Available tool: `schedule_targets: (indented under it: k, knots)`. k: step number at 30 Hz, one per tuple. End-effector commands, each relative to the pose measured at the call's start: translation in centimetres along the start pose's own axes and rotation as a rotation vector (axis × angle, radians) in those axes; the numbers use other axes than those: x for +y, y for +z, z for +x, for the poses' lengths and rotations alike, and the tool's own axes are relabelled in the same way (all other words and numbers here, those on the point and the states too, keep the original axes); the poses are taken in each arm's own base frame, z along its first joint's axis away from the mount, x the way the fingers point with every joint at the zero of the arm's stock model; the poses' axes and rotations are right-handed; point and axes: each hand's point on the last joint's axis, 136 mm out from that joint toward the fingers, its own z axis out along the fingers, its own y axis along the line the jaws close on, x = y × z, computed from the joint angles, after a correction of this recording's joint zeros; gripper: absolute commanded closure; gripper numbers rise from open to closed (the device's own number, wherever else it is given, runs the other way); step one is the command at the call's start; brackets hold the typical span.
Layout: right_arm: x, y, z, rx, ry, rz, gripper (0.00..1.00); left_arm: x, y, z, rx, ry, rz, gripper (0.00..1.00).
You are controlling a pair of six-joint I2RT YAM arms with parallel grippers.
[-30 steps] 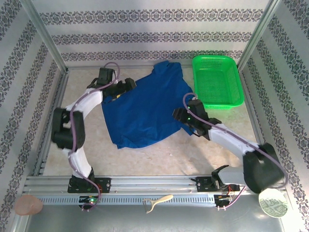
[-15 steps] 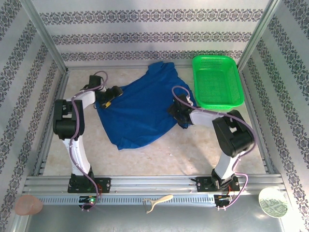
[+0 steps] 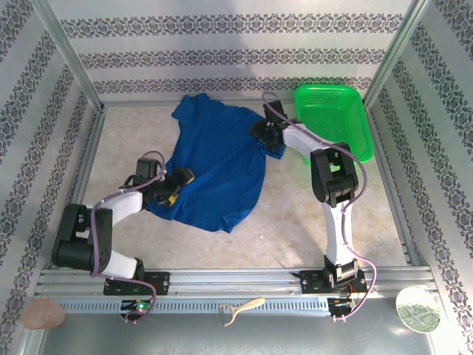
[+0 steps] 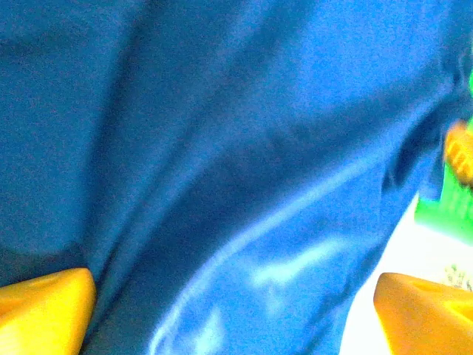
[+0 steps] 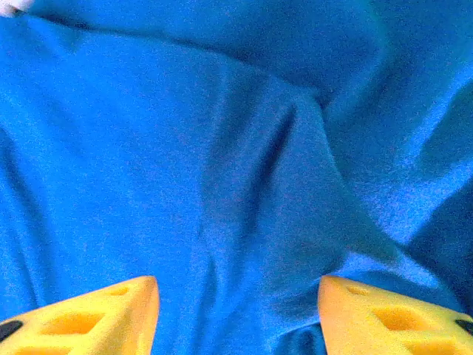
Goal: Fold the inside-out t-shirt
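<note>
Cannot resolve the blurred folds of the inside-out t-shirt [image 4: 222, 185] in the left wrist view, nor identify the orange blob against the green basket [image 4: 443, 211] cropped at its right edge. Cut by the lower edge to yellow tips: fingers [image 4: 44, 310] of the left gripper [image 4: 233, 318], fingers [image 5: 96, 314] of the right gripper [image 5: 236, 318]. From above, too small to tell any pinch of cloth at either gripper.

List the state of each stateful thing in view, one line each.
Royal-blue cloth t-shirt: unfolded, spread out rumpled, plain blue showing, no lettering visible.
Green plastic mesh basket: upright, empty.
Left gripper: open, at the shirt's near-left edge.
Right gripper: open, at the shirt's far-right edge.
</note>
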Motion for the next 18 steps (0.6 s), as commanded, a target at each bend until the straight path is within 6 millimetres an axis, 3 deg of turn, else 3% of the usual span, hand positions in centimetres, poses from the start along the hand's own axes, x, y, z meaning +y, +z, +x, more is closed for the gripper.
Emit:
schedule_targets:
  k: [1,4,7,10,13,18]
  knots:
    - [3.5,-7.0,-0.8,-0.039,-0.182,-0.082,0.41,-5.3,-2.5,-0.8,-0.06,0.053,0.074,0.02]
    - [4.1,-10.1,1.9,-0.054,-0.272,-0.096,0.4,-8.0,-3.7,-3.0,-0.128,0.141,0.072,0.0]
    - [4.3,-11.1,6.8,-0.028,-0.309,-0.128,0.4,-9.9,-2.2,-5.8,-0.132,0.202,0.053,0.0]
    - [4.5,-10.4,12.5,0.029,-0.325,-0.156,0.4,-10.6,1.0,-8.7,-0.103,0.234,0.032,0.0]
    - [4.1,-8.8,17.3,0.095,-0.304,-0.176,0.4,-9.7,3.9,-11.2,-0.068,0.236,-0.017,0.0]
    - [1.7,-5.9,22.4,0.184,-0.282,-0.143,0.41,-7.2,6.2,-12.6,-0.028,0.212,-0.069,0.0]
